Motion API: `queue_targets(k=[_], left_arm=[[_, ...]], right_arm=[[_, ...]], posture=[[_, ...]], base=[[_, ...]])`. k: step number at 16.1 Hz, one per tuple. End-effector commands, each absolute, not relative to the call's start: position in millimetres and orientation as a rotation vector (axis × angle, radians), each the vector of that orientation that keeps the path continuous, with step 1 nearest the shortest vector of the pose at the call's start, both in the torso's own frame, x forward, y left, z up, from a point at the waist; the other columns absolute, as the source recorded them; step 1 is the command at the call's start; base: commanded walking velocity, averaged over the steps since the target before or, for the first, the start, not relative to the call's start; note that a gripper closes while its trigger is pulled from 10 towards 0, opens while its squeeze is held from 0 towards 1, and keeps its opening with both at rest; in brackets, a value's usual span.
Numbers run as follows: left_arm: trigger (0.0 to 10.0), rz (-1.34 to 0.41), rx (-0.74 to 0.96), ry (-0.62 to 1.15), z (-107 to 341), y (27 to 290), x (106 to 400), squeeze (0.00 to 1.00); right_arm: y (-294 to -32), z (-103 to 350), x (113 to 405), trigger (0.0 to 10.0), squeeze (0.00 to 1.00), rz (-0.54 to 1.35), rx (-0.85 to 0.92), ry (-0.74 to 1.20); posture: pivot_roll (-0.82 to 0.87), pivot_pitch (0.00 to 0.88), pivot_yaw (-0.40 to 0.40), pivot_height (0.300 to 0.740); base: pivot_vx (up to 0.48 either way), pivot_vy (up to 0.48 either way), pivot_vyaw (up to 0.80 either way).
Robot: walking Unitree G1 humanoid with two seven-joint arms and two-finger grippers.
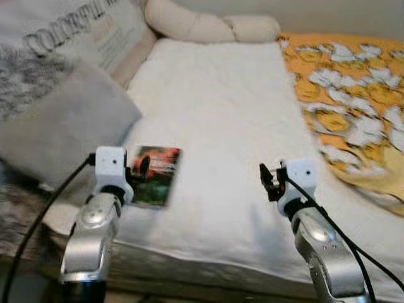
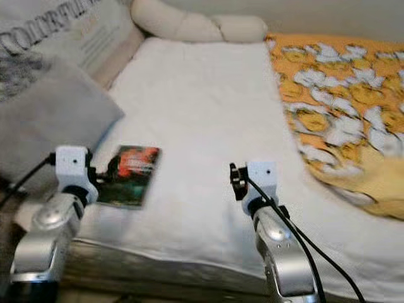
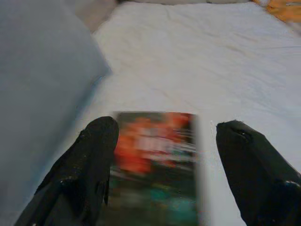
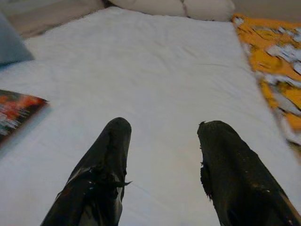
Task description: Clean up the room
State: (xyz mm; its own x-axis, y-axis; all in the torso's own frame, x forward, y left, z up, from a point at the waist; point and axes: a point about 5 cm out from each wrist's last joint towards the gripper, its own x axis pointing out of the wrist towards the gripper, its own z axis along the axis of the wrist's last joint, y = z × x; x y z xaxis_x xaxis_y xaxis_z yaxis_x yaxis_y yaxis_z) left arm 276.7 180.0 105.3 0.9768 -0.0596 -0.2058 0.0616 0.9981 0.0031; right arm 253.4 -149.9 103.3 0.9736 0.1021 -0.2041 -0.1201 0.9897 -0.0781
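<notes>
Both silver arms reach forward over the near edge of the white-sheeted bed (image 1: 214, 113). The left gripper (image 3: 164, 141), fingers spread wide, hovers over a flat red-and-green booklet (image 1: 155, 175) near the bed's left edge. The right gripper (image 4: 162, 136) hangs wide open above bare sheet, well apart from it.

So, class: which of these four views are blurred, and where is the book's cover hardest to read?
Left eye view: soft throughout, the book smeared. Right eye view: similar softness, the orange floral blanket fuzzy. Left wrist view: the cover is hardest to read here, red and green streaks between the open left gripper fingers. Right wrist view: clearest, the white sheet evenly lit.
</notes>
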Motion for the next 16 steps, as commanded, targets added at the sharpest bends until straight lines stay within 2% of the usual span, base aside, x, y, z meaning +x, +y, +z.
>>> queue_targets(k=[1,5,16], left_arm=[[10.0,-0.074,-0.012,0.195,110.1,176.1,276.4,0.0],[10.0,-0.036,-0.029,0.186,112.8,178.4,276.3,0.0],[10.0,-0.093,-0.042,0.177,117.7,173.5,276.1,0.0]], right_arm=[[-152.7,103.8,254.0,10.0,0.0,0.101,-0.097,0.194],[-153.9,105.0,255.2,10.0,0.0,0.097,-0.09,0.185],[-153.1,106.6,256.3,10.0,0.0,0.104,-0.09,0.169]], posture=[[-0.09,0.0,0.026,0.74],[-0.09,0.0,0.028,0.74],[-0.1,0.0,0.035,0.74]], base=[[0.0,-0.364,0.0],[0.0,-0.283,0.0],[0.0,-0.309,0.0]])
